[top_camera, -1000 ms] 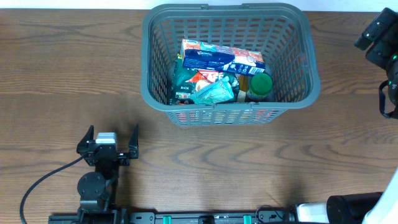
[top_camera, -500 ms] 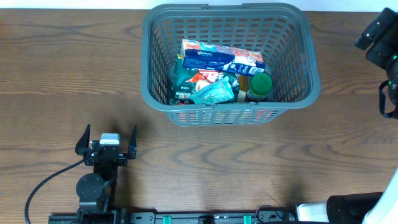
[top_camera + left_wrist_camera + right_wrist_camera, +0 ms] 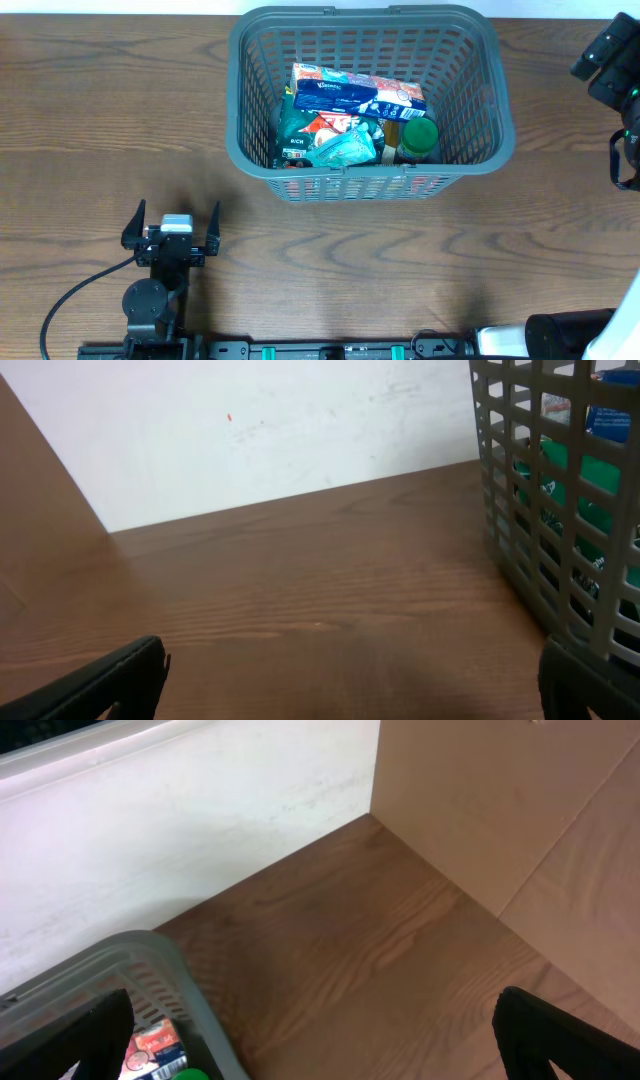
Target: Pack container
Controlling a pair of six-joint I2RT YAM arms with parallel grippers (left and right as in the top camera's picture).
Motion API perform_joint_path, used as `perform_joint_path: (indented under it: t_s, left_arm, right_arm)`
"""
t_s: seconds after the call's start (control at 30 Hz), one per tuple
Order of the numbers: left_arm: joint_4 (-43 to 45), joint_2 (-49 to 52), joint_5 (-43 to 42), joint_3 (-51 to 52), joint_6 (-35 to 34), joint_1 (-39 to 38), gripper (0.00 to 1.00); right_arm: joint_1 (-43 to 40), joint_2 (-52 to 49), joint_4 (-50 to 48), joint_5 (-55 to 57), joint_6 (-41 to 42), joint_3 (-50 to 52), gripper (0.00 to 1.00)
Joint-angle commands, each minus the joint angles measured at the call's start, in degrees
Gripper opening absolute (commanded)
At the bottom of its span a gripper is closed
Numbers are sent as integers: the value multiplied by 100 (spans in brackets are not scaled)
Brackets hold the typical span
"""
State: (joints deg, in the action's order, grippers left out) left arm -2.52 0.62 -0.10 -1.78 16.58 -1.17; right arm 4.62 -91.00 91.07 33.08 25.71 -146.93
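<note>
The left arm [image 3: 148, 298] is matte black with a round joint and a thin black cable [image 3: 62, 296]. The left gripper [image 3: 177, 214] has two black tapering fingers [image 3: 133, 225] and a small silver block [image 3: 175, 222]. The right arm [image 3: 608, 58] is black, with small green spots [image 3: 633, 95].

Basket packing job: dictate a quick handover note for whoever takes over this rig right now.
Left tool: open, empty, above bare table near the front edge, apart from the basket.
Right tool: open, empty, out past the basket's right side.
Done: a box, green-lidded jar, dark green packet and teal pouch lie in the basket.
To do: no other groceries visible on the table; packing looks finished, so probably just park the arms.
</note>
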Motion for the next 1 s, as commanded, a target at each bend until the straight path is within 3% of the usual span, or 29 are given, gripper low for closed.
perform_joint_path:
  t_s: [0.0,0.67,0.97]
  left_arm:
    - [-144,-39,-15,155,74,35,99]
    - [-144,-39,-15,155,74,35,99]
    - [-144,-39,-15,155,74,35,99]
  right_arm:
    - [-46,-7,7,96,81,0,99]
    - [-46,22,9,96,81,0,99]
    - [-46,769,-87,201,-11,170,99]
